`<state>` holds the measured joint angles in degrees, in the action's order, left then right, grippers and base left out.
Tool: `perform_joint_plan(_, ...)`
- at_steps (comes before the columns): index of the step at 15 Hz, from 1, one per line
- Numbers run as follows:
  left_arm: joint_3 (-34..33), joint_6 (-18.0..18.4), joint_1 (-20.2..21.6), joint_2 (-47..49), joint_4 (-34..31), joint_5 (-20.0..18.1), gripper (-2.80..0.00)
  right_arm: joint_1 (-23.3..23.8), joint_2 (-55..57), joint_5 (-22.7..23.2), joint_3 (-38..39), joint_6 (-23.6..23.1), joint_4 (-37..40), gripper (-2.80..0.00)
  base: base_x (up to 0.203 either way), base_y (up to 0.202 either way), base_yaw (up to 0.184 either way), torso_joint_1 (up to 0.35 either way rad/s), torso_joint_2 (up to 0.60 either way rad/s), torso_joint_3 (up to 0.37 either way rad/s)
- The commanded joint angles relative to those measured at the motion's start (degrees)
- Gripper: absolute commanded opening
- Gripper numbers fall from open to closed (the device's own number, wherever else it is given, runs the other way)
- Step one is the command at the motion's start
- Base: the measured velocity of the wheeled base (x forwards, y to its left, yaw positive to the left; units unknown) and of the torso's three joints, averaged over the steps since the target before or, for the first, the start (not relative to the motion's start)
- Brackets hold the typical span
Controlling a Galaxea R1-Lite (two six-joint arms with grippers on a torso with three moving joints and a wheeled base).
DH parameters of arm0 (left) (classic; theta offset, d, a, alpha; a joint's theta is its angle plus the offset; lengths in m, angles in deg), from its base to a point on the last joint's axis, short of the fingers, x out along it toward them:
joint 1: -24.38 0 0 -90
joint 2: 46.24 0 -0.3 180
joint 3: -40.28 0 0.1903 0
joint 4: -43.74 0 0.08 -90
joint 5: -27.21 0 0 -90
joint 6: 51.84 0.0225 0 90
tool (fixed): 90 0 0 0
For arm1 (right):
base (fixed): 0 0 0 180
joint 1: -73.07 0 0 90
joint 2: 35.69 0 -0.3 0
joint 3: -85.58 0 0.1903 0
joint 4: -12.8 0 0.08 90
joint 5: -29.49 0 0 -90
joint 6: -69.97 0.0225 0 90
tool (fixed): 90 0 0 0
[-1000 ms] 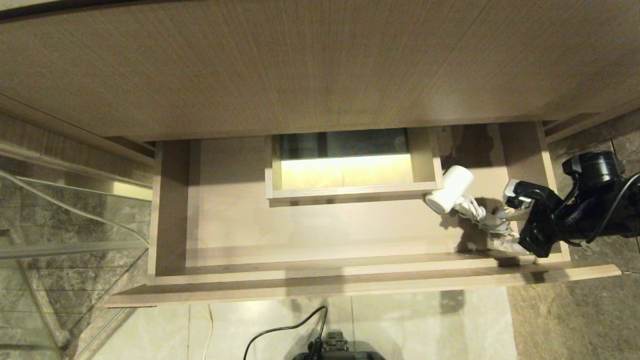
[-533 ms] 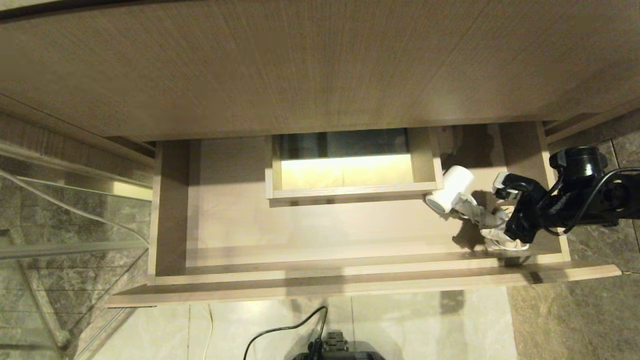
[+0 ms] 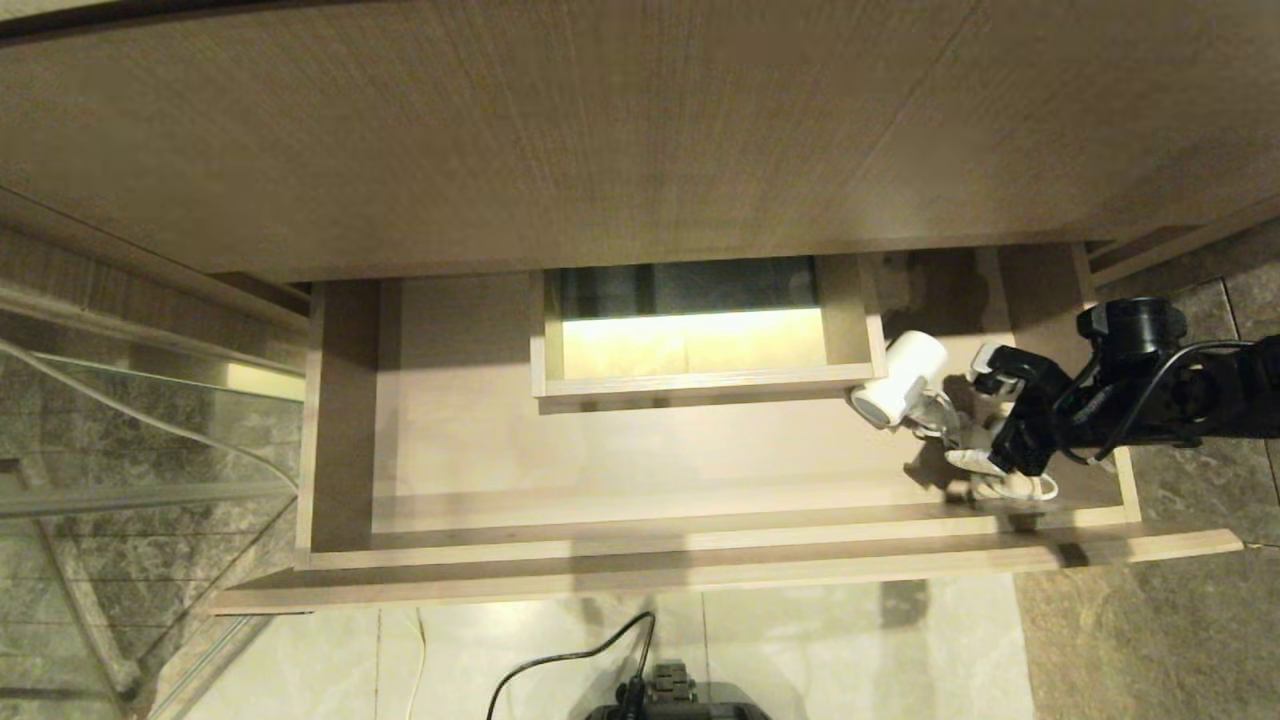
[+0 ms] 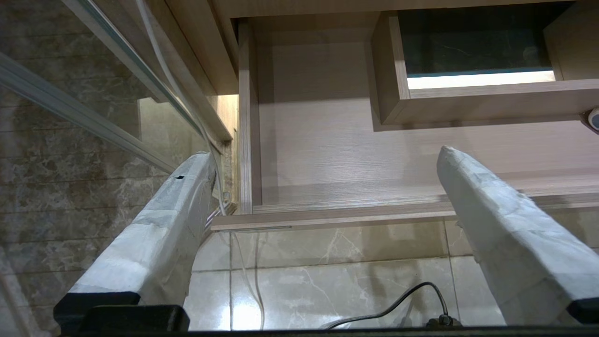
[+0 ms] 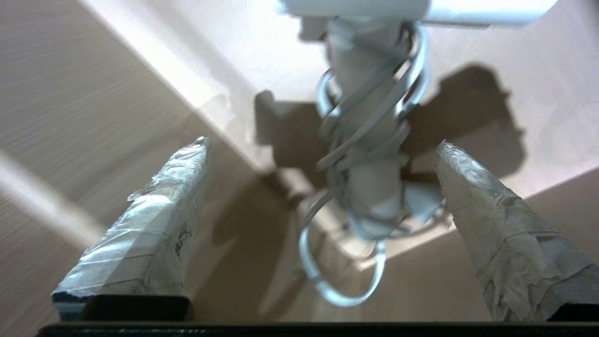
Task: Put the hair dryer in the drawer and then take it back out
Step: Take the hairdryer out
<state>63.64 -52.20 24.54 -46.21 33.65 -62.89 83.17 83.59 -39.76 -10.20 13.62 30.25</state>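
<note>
Black cable on pale floor tiles

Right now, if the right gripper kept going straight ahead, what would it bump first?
Probably the hair dryer handle with its cord wound round: it lies between the open right gripper fingers, in the drawer.

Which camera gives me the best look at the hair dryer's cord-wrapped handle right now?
The right wrist view: the hair dryer handle fills the frame between the open right gripper. The head view shows the whole dryer small in the drawer. The left wrist view catches only its tip at the frame edge.
</note>
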Motion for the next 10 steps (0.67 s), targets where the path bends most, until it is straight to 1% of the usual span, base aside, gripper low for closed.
perform_joint_plan(1, -2.29, -0.01, 0.02, -0.02, 0.08, 0.01, 0.0, 0.0, 3.49, 0.09, -1.99, -0.34, -2.15, 0.0, 0.0, 0.0, 0.0, 0.0, 0.0, 0.0)
perform_joint_plan(4, -2.29, 0.01, 0.02, -0.02, 0.08, 0.01, 0.0, -0.08, 6.02, -0.04, -2.73, -0.16, -6.78, 0.0, 0.0, 0.0, 0.0, 0.0, 0.0, 0.0)
perform_joint_plan(8, -2.29, -0.08, 0.02, -0.02, 0.08, 0.01, 0.0, 0.0, 7.3, -0.36, -2.79, 0.49, -6.76, 0.0, 0.0, 0.0, 0.0, 0.0, 0.0, 0.0)
perform_joint_plan(10, -2.29, 0.01, 0.02, -0.02, 0.08, 0.01, 0.0, 0.0, 7.62, -0.28, -3.27, 2.48, -7.16, 0.0, 0.0, 0.0, 0.0, 0.0, 0.0, 0.0)
